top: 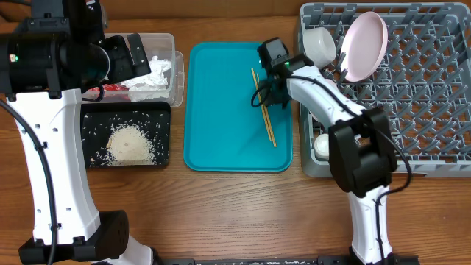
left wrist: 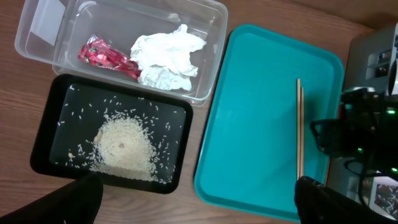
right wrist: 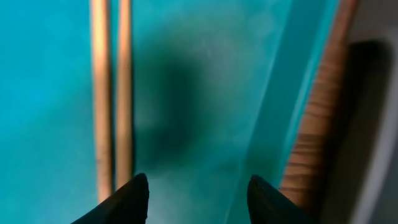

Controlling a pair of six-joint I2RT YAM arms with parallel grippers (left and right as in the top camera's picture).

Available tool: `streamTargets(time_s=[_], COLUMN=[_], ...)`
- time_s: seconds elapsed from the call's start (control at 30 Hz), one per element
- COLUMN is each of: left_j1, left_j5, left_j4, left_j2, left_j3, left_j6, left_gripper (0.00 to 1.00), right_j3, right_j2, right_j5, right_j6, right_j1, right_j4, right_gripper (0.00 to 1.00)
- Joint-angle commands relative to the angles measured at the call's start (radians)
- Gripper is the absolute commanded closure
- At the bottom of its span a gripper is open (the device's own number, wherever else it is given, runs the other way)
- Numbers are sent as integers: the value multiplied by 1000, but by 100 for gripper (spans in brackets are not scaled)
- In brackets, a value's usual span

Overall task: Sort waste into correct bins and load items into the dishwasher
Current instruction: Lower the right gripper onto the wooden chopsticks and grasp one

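**Hovering low on the teal tray, right gripper beside the chopsticks**

Right gripper [right wrist: 198,199] is down close over the teal tray [right wrist: 199,93], its two dark fingertips [right wrist: 134,198] apart with nothing but tray floor between them. The chopsticks [right wrist: 112,93] lie side by side, nearly touching. They run straight up to that left-hand fingertip, not into the gap, and contact can't be judged from here.

From overhead, the pair lies lengthwise near the tray's right edge, under the gripper at its top end.

Over to the right sits the grey dish rack [top: 412,110]. A pink-white plate [top: 364,46] stands tilted on edge in its back corner, and a white bowl [top: 320,46] is tipped up just beside it. Another white dish [top: 322,143] sits in the rack's near left corner, partly hidden by the arm.

Left gripper [left wrist: 199,202] hangs high with its fingers spread wide, holding nothing.

Below it, the clear tub [left wrist: 211,56] holds the crumpled napkin [left wrist: 168,59] and the red-and-silver wrapper [left wrist: 106,56]. The black tray [left wrist: 43,130] just in front carries a heap of rice [left wrist: 124,149], with loose grains scattered round it.
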Motion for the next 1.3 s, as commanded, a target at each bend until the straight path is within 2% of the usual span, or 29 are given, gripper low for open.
streamTargets(time_s=[0.0, 0.33, 0.6, 1.27], left_j1=[2, 3, 2, 2], left_j5=[-10, -10, -10, -10], left_j4=[1, 1, 1, 1], left_j2=[3, 3, 3, 3], left_j3=[2, 2, 2, 2], left_j6=[19, 19, 19, 19], left_gripper=[0, 0, 0, 0], right_j3=[-1, 10, 67, 60], right_j2=[20, 23, -12, 44], right_j5=[-31, -54, -84, -88], right_j6=[9, 9, 9, 9], right_j1=[0, 0, 0, 2], right_j4=[3, 5, 10, 13], right_gripper=[47, 39, 38, 37])
